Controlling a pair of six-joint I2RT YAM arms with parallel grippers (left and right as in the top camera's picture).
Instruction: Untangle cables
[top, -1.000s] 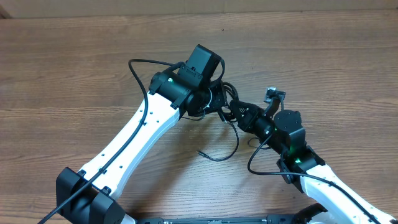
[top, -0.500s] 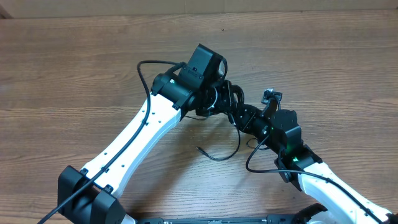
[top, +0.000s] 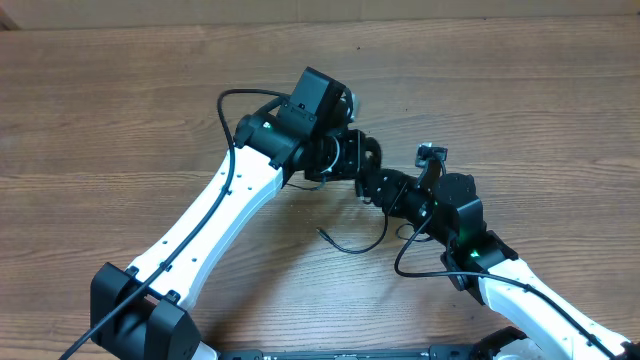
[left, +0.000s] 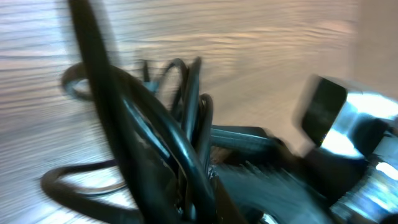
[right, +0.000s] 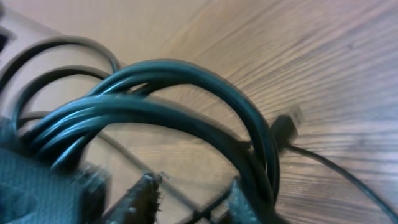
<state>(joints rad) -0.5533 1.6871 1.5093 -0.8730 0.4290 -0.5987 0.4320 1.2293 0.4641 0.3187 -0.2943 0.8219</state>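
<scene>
The cables (top: 362, 150) form a tight black bundle between my two grippers at the table's middle. One loose strand (top: 352, 247) trails toward the front. My left gripper (top: 348, 160) is shut on the bundle; in the blurred left wrist view the cables (left: 186, 106) loop up out of the left gripper (left: 199, 199). My right gripper (top: 370, 184) sits just right of the bundle with its jaws apart. In the right wrist view the cables (right: 180, 81) arch over the right gripper (right: 193, 196), draped against one finger (right: 239, 199). A small plug (right: 289, 121) hangs above the wood.
The wooden table (top: 120, 100) stretches all round. The left arm's own thick cable (top: 228, 120) loops out beside its forearm. The right arm's cable (top: 405, 262) loops near its wrist.
My right gripper has opened and released its hold on the bundle. The left gripper, still shut on the cables, has shifted slightly left and back.
</scene>
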